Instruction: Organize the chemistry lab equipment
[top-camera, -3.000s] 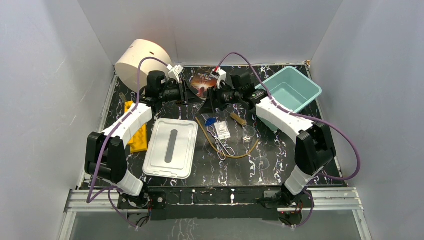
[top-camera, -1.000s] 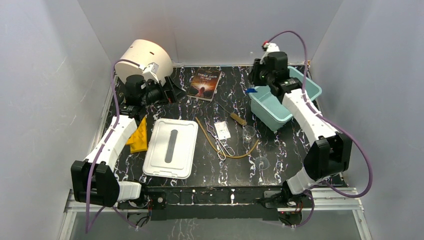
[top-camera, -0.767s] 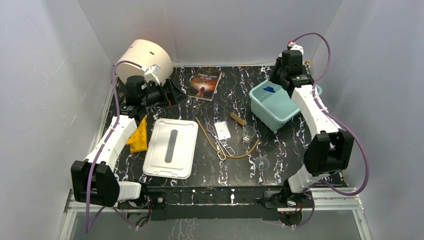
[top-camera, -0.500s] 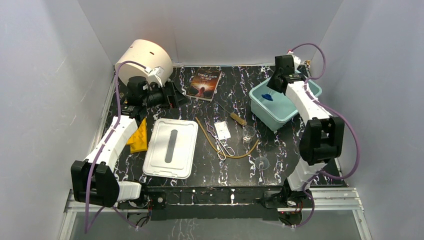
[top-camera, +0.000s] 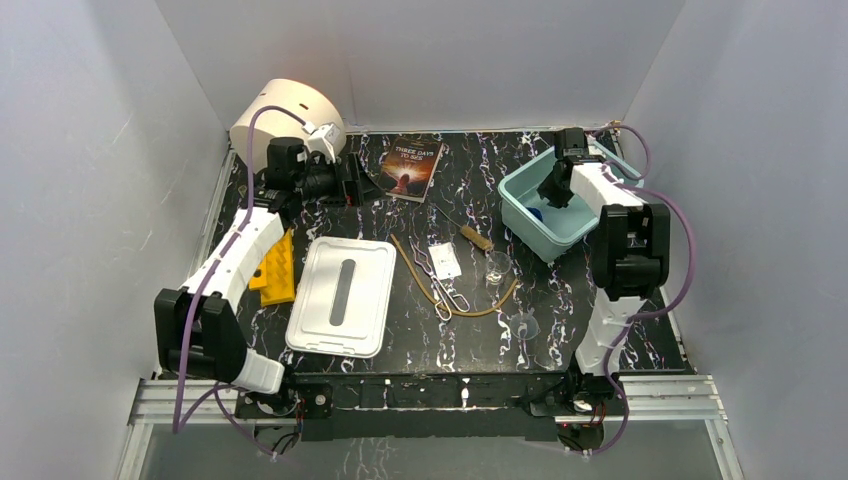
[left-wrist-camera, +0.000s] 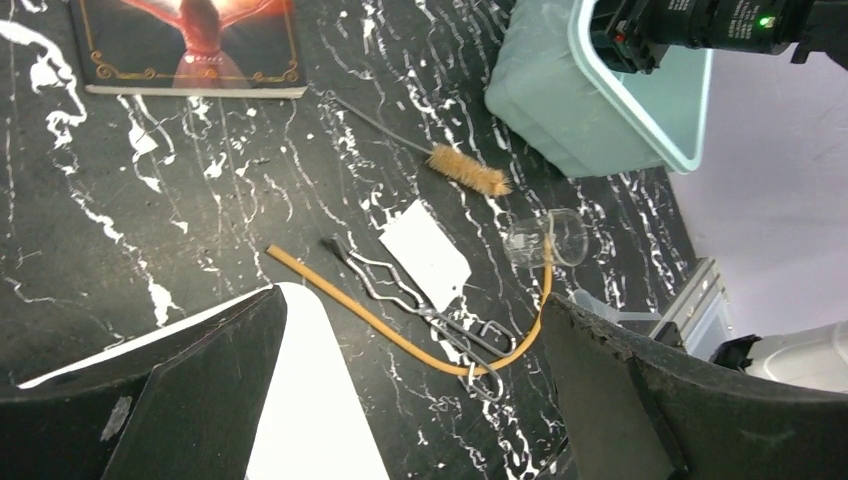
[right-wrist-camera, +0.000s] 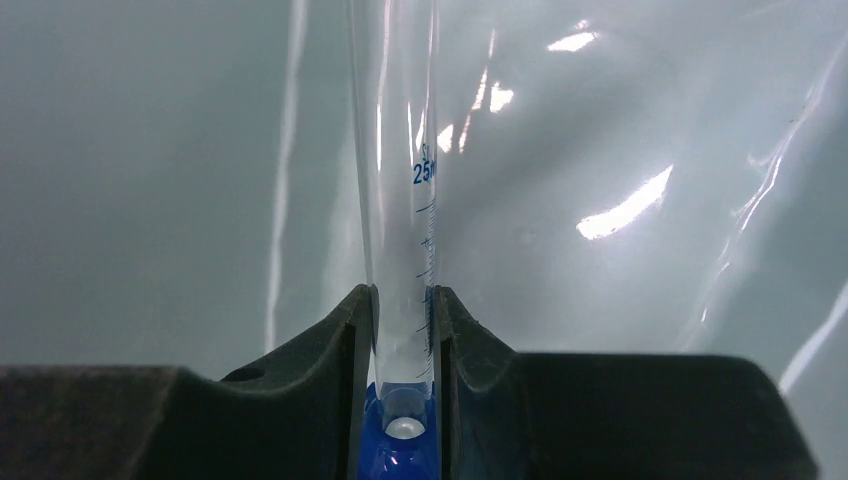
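Blue "25" on clear tube

the bin sits at the far right of the table. the graduated cylinder is inside it, pinched in the right gripper. the book lies at the far middle and the big drum fills the far left corner, with the left gripper, jaws spread, between them. mid-table, the tongs lie across the rubber tubing, and the packet touches the tongs' right side. the brush lies behind the packet, toward the bin. the beaker is right of the packet and the dish nearer the front. the flat lid lies left of the tubing, and the rack left of that.
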